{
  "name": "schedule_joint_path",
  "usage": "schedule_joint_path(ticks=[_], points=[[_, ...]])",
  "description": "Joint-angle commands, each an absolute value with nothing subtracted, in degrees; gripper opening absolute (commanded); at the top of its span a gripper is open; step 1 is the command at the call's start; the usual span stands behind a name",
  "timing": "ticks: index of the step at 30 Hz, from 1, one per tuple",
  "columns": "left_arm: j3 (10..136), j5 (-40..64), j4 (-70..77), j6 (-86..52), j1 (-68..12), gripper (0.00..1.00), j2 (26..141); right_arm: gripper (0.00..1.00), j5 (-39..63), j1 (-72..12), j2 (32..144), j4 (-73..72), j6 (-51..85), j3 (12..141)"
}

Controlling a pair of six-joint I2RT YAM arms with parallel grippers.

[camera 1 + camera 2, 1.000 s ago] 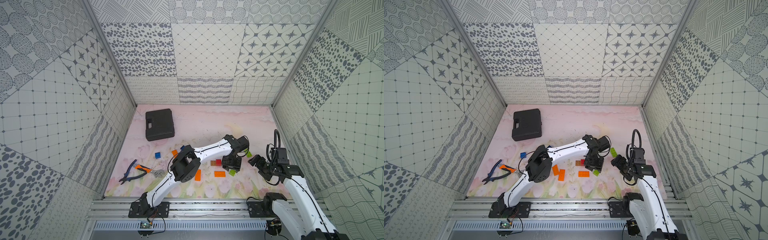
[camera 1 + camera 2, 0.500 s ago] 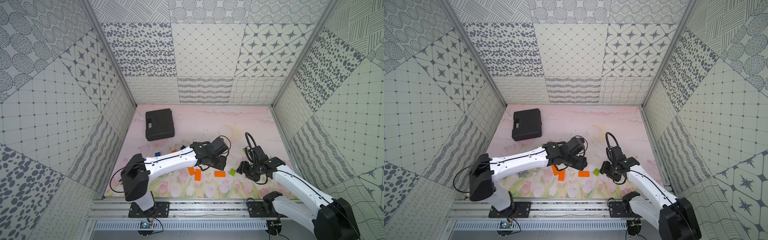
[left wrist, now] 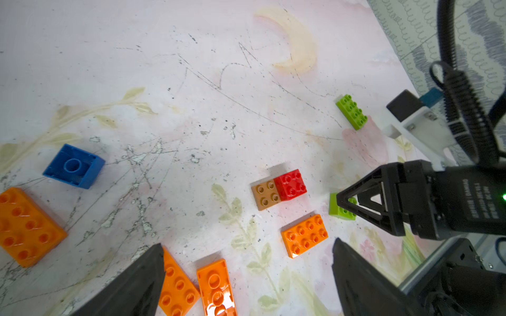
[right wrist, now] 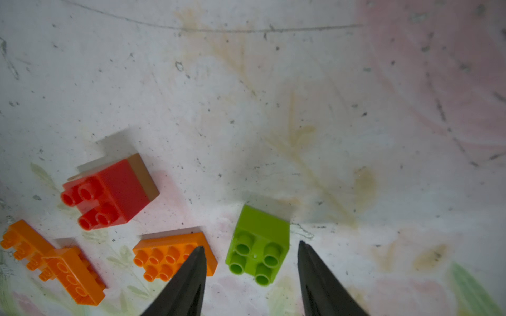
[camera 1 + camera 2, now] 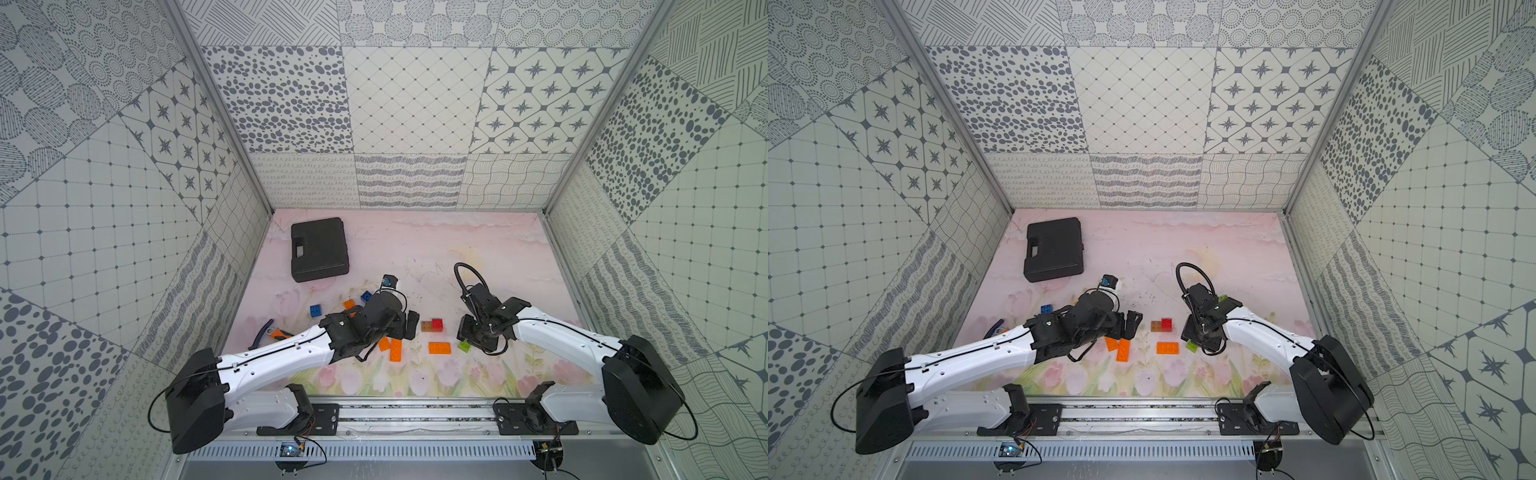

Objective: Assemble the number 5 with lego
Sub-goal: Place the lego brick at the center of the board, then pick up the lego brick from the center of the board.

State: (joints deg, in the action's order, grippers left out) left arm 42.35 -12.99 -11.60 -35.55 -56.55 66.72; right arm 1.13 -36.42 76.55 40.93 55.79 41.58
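**Grasp of green square brick, right arm**

Step in hand (judged): pick up the green square brick (image 4: 258, 246) as a piece for the 5.

Right gripper (image 4: 250, 245): jaws partly apart, one finger on either side of the brick. The right wrist view shows bare mat (image 4: 356, 109) between each fingertip and the brick, so nothing is gripped yet. Whether the tips reach the mat cannot be told.

Position: the brick sits studs-up, flat on the mat, directly between the fingertips. It is turned a little against the line of the jaws. The gap is narrower on the side away from the orange brick (image 4: 169, 255). That brick lies just beside the green one, not touching it, and close to one fingertip. The red-on-brown pair (image 3: 279, 188) is near but clear of the jaws.

Notes for a clean grasp:
- Square the wrist to the brick's flat walls first, or it will likely twist out by a corner.
- Centre the jaws so both pads meet together.
- Grip the walls, not the studs.
- Mind the finger next to the orange brick, since a nudge would shift it.

Left gripper (image 3: 246, 243): wide open and empty, above two orange plates (image 3: 216, 284) lying side by side. The green oblong (image 3: 351, 115) is well apart.
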Motion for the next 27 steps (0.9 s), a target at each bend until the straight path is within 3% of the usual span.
schedule_joint_path(ticks=[1,27], points=[[38.21,-19.70,-4.68,-37.71,-55.05,0.99,62.80,0.56,-2.11,-37.37,77.54,42.00,58.61,43.21],[35.95,-15.94,-2.73,-35.00,-53.81,0.99,61.69,0.46,-2.63,-39.38,81.25,43.06,59.97,44.59]])
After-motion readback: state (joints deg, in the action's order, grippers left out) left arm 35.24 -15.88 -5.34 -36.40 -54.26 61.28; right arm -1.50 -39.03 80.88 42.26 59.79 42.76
